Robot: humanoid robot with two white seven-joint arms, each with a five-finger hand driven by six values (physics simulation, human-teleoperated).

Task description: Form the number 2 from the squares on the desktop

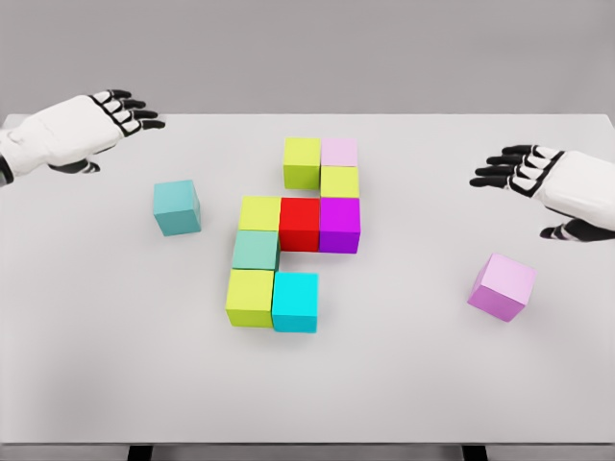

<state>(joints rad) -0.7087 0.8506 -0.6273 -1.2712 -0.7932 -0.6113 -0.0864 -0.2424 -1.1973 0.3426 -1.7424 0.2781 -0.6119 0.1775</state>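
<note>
Black fingertips, white palms: both my hands hover above the table, holding nothing. Left hand [91,130] at the far left, fingers loosely spread and pointing right. Right hand [548,182] at the right edge, fingers [504,171] relaxed and slightly fanned, pointing left, thumb hanging below.

Nearest my left hand: a teal cube [177,207], alone, apart from the cluster, just left of it. Nothing lies between hand and cube. Nearest my right hand: a lilac cube [502,286], turned a little askew, well apart from the others on the right side. Open tabletop between it and the cluster.

Cluster sits mid-table, blocks touching. Back row: yellow-green cube [302,161] with pale pink cube [338,152] on its right. Below the pink one, a second yellow-green block [339,181]. Middle row, left to right: yellow-green [259,213], red cube [299,224], purple cube [339,225]. Below the row's left end, a muted green cube [256,250]. Bottom row: yellow-green [251,297], with a cyan cube [295,302] to its right.

Cubes are plain, matte, sharp-edged, about the same size. Shape reads as a partial 2, top and bottom bars two blocks wide, middle bar three wide.

Grey-white table [115,384] all round; dark legs just visible at the near edge.
</note>
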